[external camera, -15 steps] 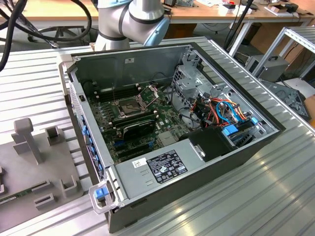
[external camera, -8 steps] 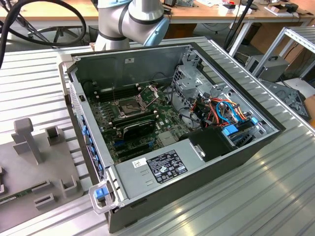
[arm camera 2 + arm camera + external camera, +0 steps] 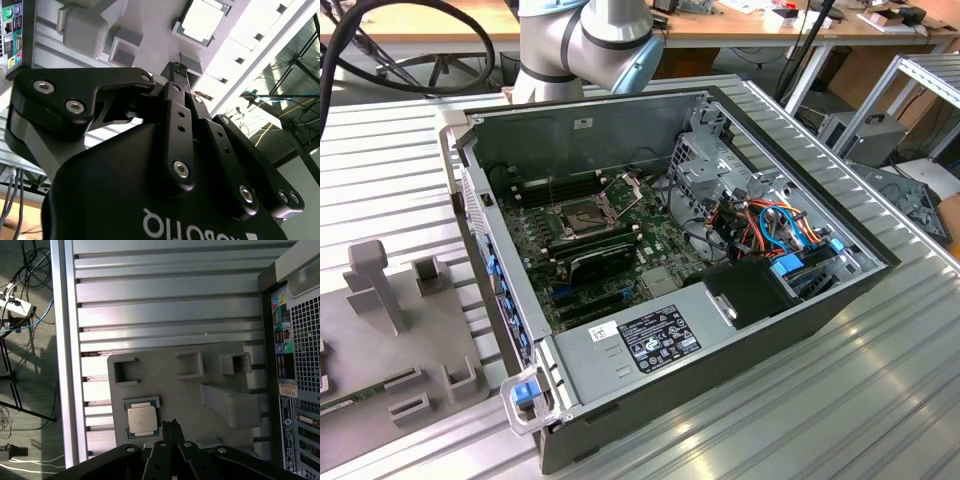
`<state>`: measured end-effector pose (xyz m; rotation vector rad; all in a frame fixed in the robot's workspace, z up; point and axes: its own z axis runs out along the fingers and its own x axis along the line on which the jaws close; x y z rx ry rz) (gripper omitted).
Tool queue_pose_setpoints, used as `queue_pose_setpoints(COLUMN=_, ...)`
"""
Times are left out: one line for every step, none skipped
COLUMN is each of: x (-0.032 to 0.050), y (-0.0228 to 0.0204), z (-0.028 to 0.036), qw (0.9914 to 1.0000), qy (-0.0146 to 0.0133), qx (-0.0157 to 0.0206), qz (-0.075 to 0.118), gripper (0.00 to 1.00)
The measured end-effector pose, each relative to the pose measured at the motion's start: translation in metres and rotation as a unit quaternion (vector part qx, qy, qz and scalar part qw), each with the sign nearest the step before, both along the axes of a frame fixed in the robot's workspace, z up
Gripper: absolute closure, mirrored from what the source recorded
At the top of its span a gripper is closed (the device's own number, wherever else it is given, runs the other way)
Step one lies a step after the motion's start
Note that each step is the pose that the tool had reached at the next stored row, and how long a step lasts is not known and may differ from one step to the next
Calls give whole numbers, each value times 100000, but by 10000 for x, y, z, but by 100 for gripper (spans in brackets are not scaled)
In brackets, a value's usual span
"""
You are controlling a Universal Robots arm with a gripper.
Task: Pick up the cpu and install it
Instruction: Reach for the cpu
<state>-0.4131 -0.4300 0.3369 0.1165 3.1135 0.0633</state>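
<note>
— Where is the cpu (image 3: pixel 142 420)?
— It lies flat, grey-tan face up, in a square recess of the grey fixture plate (image 3: pixel 165 390). Nothing is touching it.
— And the claw?
— In both wrist views the gripper (image 3: pixel 173 424) has its two black fingertips pressed together, with nothing between them. It hangs above the plate, and its tips are just beside the cpu's recess.
— What is around the plate?
— It rests on the ribbed aluminium table (image 3: pixel 165 290), with the port-covered rear of the computer case (image 3: pixel 300 365) near it. In the exterior view the case lies open on its side. The silver-framed socket (image 3: pixel 582 215) sits on the green motherboard (image 3: pixel 650 245) inside, and the plate lies at that view's left.
</note>
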Motion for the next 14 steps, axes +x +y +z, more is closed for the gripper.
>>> queue_pose_setpoints(x=0, y=0, z=-9, qw=100000, qy=-6, qx=3, qz=-1, gripper=89)
queue_pose_setpoints(x=0, y=0, z=-22, qw=100000, qy=0, qx=1, qz=-1, gripper=89)
queue_pose_setpoints(x=0, y=0, z=-32, qw=100000, qy=1, qx=0, qz=-2, gripper=89)
queue_pose_setpoints(x=0, y=0, z=-44, qw=100000, qy=1, qx=1, qz=1, gripper=89)
queue_pose_setpoints(x=0, y=0, z=-50, qw=100000, qy=2, qx=2, qz=1, gripper=89)
queue_pose_setpoints(x=0, y=0, z=-50, qw=100000, qy=10, qx=-6, qz=-1, gripper=89)
queue_pose_setpoints(x=0, y=0, z=-55, qw=100000, qy=3, qx=0, qz=-1, gripper=89)
queue_pose_setpoints(x=0, y=0, z=-59, qw=100000, qy=2, qx=0, qz=-1, gripper=89)
queue_pose_setpoints(x=0, y=0, z=-59, qw=100000, qy=2, qx=-1, qz=0, gripper=89)
queue_pose_setpoints(x=0, y=0, z=-59, qw=100000, qy=0, qx=1, qz=-1, gripper=89)
queue_pose_setpoints(x=1, y=0, z=-59, qw=100000, qy=1, qx=0, qz=0, gripper=89)
queue_pose_setpoints(x=1, y=0, z=-59, qw=100000, qy=-1, qx=2, qz=0, gripper=89)
queue_pose_setpoints(x=0, y=0, z=-59, qw=100000, qy=2, qx=0, qz=-2, gripper=89)
queue_pose_setpoints(x=0, y=0, z=-59, qw=100000, qy=1, qx=0, qz=-2, gripper=89)
